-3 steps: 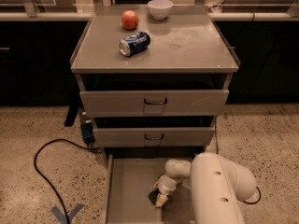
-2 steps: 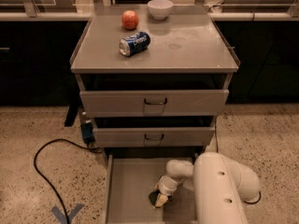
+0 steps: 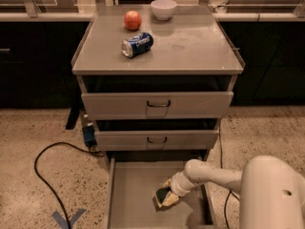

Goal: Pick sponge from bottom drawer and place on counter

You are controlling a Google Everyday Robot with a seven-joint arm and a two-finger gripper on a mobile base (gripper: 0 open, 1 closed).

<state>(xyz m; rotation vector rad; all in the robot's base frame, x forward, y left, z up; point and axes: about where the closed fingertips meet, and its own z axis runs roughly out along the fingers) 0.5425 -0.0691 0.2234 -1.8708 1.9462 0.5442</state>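
A dark cable (image 3: pixel 40 173) loops over the speckled floor well left of the counter's left edge; a blue tape mark (image 3: pixel 68 218) lies below it.

On the counter (image 3: pixel 195 46) a red apple (image 3: pixel 133 20) sits near the back left corner; a soda can (image 3: pixel 137 45) lies on its side just in front of it, toward the left edge; a white bowl (image 3: pixel 163 8) stands at the middle of the back edge; from there to the right edge and front right corner the grey top is bare.

Beneath the front edge hang two grey drawers with dark handles, both part-way out; below them the bottom drawer (image 3: pixel 131 190) is pulled out past the front edge, its left half bare floor.

The sponge (image 3: pixel 161 195) is inside it, about the middle, well clear of the right wall; the gripper (image 3: pixel 168 192) is down in the drawer with its pale fingers clamped on the sponge.

The white arm (image 3: pixel 214 175) crosses the drawer's right wall from the robot body (image 3: pixel 271 194), which stands below the front right corner.
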